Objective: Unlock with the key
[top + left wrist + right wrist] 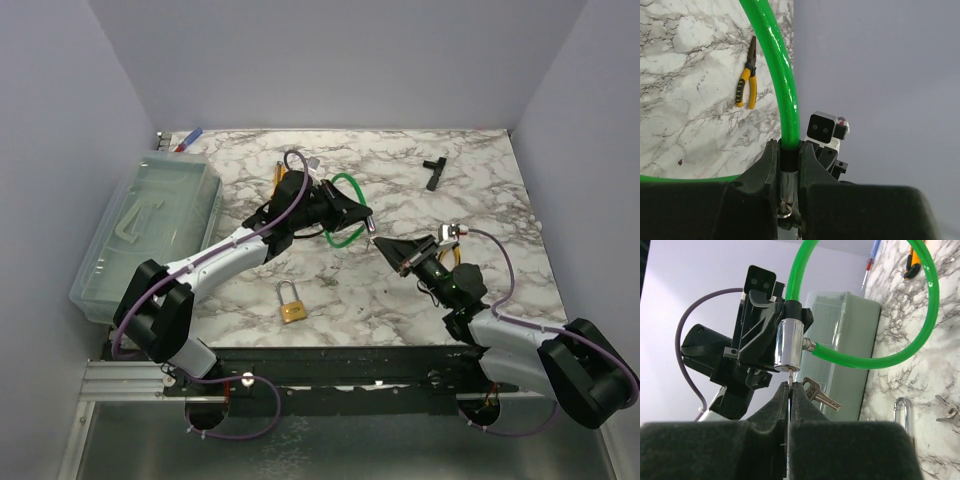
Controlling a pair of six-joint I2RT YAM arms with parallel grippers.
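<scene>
Now, above the desk (480,200): my left gripper (789,159) is clamped on the chrome lock cylinder (788,344) of the green cable loop (783,70), with the keyhole end facing my right gripper (790,396). Right gripper is closed tight on the key (790,380). Its thin blade stands up from between the fingertips, and its tip meets the keyhole in the cylinder's lower face. How deep it sits, I cannot tell. A second key (821,394) hangs tilted just beside it. Small brass padlock (291,304) lies on the marble nearer my bases, well apart. Yellow-handled pliers (746,82) lie beyond the loop.
</scene>
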